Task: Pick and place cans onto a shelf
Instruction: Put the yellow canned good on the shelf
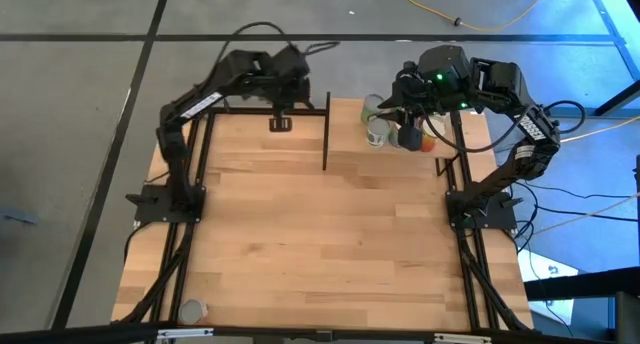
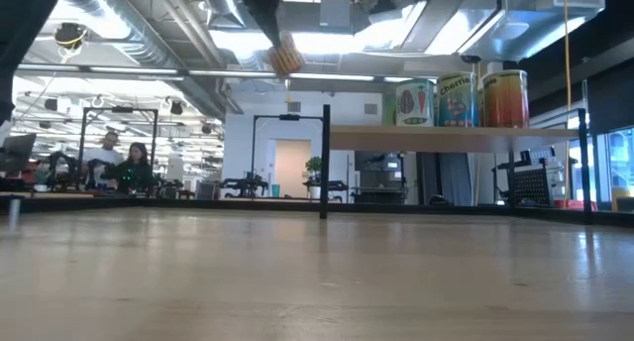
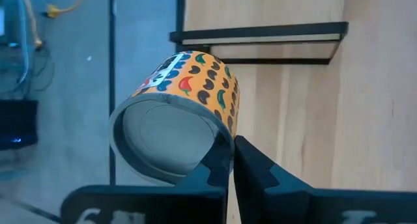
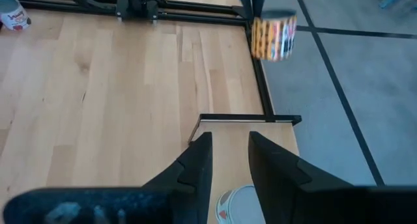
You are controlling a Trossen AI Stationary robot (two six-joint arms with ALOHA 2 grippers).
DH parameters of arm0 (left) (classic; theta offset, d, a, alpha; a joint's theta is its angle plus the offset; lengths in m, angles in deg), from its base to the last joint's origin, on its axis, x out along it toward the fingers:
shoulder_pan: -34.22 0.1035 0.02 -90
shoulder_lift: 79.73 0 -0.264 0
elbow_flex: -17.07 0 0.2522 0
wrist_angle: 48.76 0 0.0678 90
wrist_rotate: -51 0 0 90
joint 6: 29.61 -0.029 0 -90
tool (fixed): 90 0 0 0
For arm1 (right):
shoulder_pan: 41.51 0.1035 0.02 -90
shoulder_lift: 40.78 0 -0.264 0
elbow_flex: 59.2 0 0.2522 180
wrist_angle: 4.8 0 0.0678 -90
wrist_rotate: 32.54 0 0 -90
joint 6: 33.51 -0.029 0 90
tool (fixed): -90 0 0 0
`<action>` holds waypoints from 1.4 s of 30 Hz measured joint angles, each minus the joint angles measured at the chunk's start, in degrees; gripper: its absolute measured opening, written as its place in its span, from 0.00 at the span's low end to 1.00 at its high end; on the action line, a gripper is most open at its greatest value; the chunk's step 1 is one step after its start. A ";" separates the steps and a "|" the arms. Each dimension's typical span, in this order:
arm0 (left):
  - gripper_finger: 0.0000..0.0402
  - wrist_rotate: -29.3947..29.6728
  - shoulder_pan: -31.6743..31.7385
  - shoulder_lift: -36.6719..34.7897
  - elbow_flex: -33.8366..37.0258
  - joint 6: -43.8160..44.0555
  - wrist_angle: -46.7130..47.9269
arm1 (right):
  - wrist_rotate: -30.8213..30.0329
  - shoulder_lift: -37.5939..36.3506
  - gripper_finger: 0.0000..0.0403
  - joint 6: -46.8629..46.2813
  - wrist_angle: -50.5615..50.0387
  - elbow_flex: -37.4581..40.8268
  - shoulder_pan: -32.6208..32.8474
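From above, we saw the left gripper at about eleven o'clock on the table, by the far edge, though what it carried was too small to make out there. The right gripper hung at one o'clock over the shelf, where a few cans clustered near the shelf's middle. From table height, we counted four upright cans close together on the raised shelf, and an orange can hanging high in the air, away from the shelf. The left wrist camera settled what the overhead could not: the left gripper was clenched on that orange can, its patterned label and pale lid plain to see. The right wrist camera showed its own gripper released and empty above the shelf, with one lid just beneath, the orange can farther off, and a stray can on the tabletop's distant corner, which the low view missed. We judged the task well underway: four shelved, one in transit, at least one left.
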State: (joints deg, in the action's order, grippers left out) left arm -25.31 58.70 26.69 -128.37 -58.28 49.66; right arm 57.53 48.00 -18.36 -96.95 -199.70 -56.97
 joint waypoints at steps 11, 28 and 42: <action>0.00 -7.45 -1.72 6.65 0.09 -1.68 0.87 | -0.02 0.00 0.25 -1.49 -1.11 0.02 0.00; 0.00 -13.18 -21.05 11.05 9.32 4.56 -4.18 | 0.06 -0.37 0.25 0.94 -3.25 0.02 0.00; 0.00 -19.03 -24.04 22.02 12.90 6.09 -11.36 | 1.43 -1.60 0.25 2.40 -5.65 0.02 0.00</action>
State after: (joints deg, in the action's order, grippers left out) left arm -44.34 34.65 48.71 -115.47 -52.18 38.30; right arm 58.97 46.40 -15.96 -102.60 -199.68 -56.97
